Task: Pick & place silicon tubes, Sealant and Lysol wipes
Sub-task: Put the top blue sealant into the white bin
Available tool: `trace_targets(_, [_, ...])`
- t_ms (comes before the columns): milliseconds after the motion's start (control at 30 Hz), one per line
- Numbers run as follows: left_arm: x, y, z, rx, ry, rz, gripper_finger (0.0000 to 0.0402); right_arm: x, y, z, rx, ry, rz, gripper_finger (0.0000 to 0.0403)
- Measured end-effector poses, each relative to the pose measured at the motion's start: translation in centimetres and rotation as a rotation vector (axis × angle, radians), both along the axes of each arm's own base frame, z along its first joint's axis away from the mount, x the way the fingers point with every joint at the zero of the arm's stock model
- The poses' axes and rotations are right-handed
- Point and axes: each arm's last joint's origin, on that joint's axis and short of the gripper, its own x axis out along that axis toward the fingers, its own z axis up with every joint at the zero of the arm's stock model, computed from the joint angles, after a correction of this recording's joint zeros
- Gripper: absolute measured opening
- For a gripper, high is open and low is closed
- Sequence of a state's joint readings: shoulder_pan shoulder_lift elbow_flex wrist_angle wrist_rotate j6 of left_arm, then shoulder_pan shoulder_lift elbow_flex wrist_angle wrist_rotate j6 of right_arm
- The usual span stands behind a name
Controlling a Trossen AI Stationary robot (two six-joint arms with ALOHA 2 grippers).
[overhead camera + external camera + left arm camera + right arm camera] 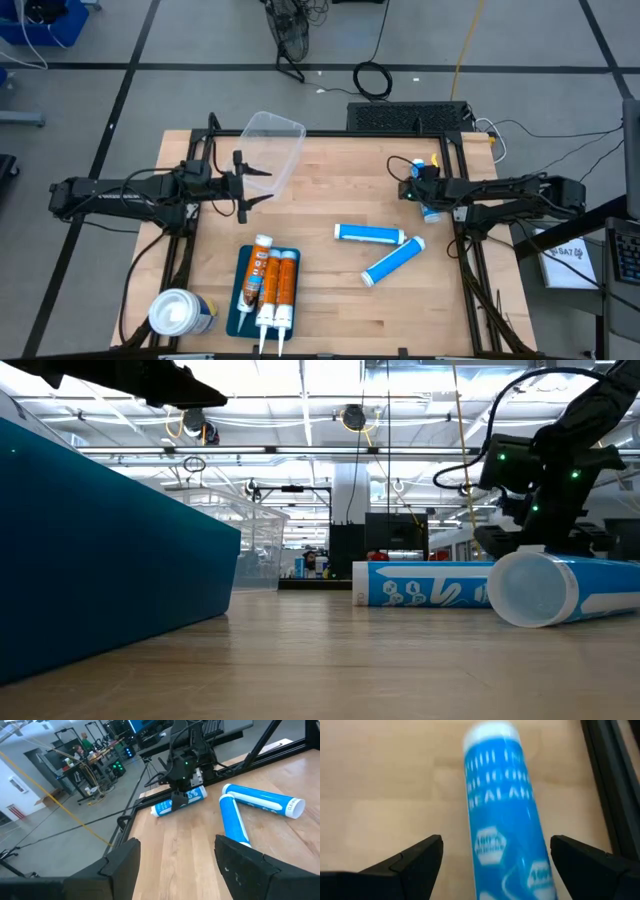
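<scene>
Across the middle of the high view a wooden table is seen. At lower left, the Lysol wipes stand beside a blue tray holding orange tubes. Two blue tubes lie at centre right. At right, the right gripper is spread wide over a third blue tube, gripping nothing. At left, the left gripper is held open and empty.

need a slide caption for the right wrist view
Right hand open, poised over a blue silicone sealant tube lying on the wooden table.
</scene>
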State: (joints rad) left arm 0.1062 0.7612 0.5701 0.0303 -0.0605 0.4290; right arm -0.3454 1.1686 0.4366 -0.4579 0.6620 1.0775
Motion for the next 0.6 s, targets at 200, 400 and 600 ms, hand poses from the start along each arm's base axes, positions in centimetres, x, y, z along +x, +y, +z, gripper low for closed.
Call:
trace_targets(200, [0.0, 0.0, 0.0, 0.001, 0.0, 0.0, 0.0255, 0.9, -0.6, 0.6, -0.144, -0.017, 0.048, 0.0345])
trace_targets(400, [0.0, 0.0, 0.0, 0.003, 0.001, 0.0, 0.0255, 2.1, -1.0, 0.9, -0.278, -0.102, 0.157, 0.0345])
trace_targets(600, [0.0, 0.0, 0.0, 0.003, 0.001, 0.0, 0.0255, 2.4, -1.1, 1.1, -0.454, -0.263, 0.272, 0.0345])
